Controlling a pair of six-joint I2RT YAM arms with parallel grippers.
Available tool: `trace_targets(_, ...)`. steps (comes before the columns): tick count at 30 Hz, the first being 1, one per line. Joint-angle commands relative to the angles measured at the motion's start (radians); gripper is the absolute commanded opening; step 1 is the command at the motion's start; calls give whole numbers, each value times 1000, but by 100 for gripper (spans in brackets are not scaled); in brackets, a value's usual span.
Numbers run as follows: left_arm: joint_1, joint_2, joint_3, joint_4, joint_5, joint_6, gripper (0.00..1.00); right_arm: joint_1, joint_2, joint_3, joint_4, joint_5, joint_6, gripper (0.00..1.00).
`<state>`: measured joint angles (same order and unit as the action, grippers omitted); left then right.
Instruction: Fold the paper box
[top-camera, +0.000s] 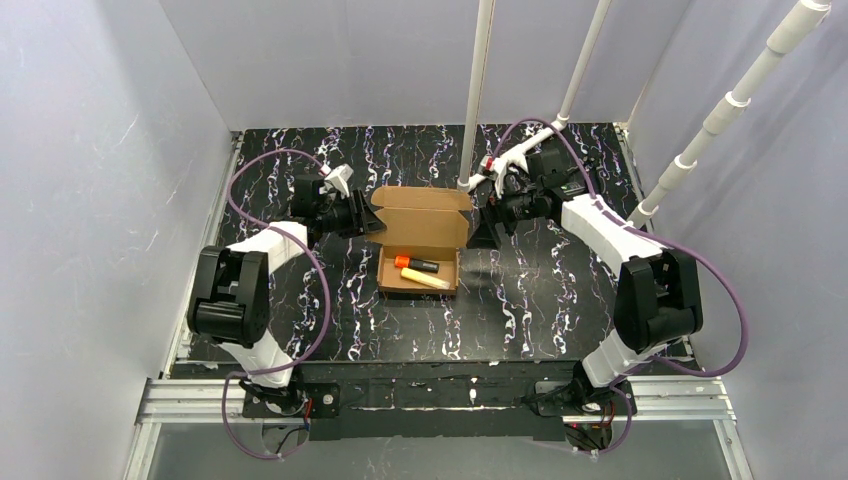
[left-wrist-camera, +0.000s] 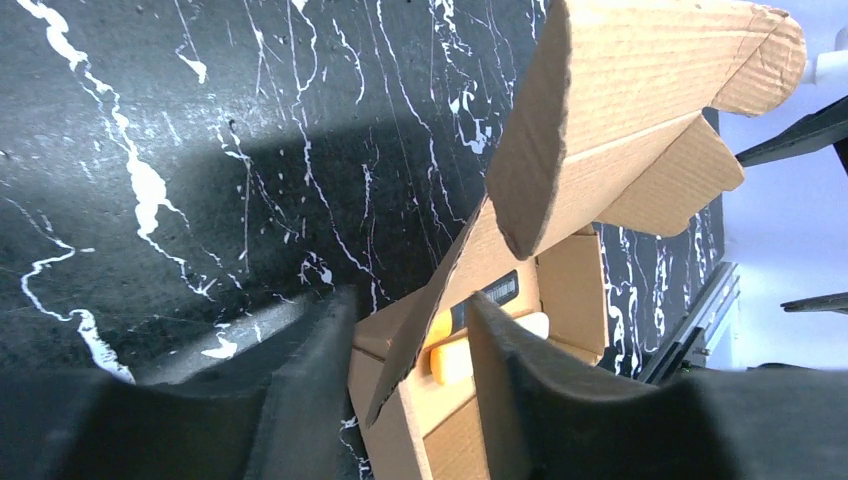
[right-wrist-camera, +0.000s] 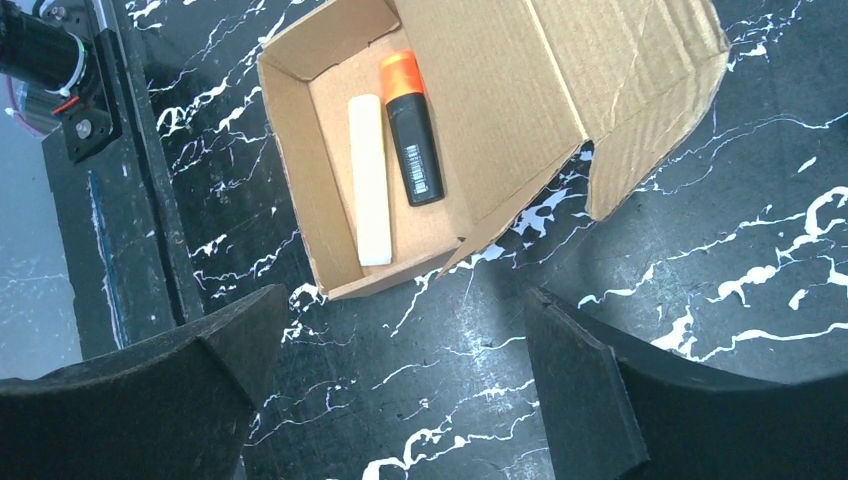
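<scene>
The paper box (top-camera: 388, 272) is a brown cardboard tray in the middle of the table, with its lid (top-camera: 420, 212) standing open at the far side. In it lie an orange-capped black marker (top-camera: 417, 264) and a yellow marker (top-camera: 425, 279). My left gripper (top-camera: 372, 219) is at the lid's left side flap. In the left wrist view (left-wrist-camera: 405, 400) its jaws stand partly apart, one on each side of that flap (left-wrist-camera: 440, 290) and the tray's corner, without pinching. My right gripper (top-camera: 483, 222) is open and empty just right of the lid. In the right wrist view (right-wrist-camera: 400, 380) it is over bare table beside the box (right-wrist-camera: 500, 90).
The black marbled table (top-camera: 560, 290) is bounded by pale walls. White pipes (top-camera: 478, 90) rise at the back, one just behind the lid. A metal rail (top-camera: 440, 395) with the arm bases runs along the near edge.
</scene>
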<state>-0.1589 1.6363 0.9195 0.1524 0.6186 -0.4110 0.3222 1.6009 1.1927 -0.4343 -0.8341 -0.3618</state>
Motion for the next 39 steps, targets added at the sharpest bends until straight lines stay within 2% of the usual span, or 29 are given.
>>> trace_targets(1,4,12,30,16,78,51,37,-11,-39,-2,-3,-31,-52,96)
trace_targets(7,2,-33,-4,27,94,64,10,-37,-52,5,-37,-22,-88,97)
trace_targets(11,-14,-99,-52,33,78,81,1,-66,-81,-5,-53,-23,-103,98)
trace_targets(20,-134,-200,-140,84,-3,123,0,-112,-155,-87,-22,-29,-68,98)
trace_targets(24,-170,-181,-129,141,20,118,0,-144,-158,-136,55,-43,3,98)
trace_targets(32,-193,-133,-85,148,56,130,0,-155,-123,-178,190,-32,131,97)
trace_targets(35,-195,-127,-82,148,67,135,0,-154,-65,-157,193,-33,135,91)
trace_targets(39,-195,-138,-89,150,70,150,0,-155,3,-100,124,-25,71,74)
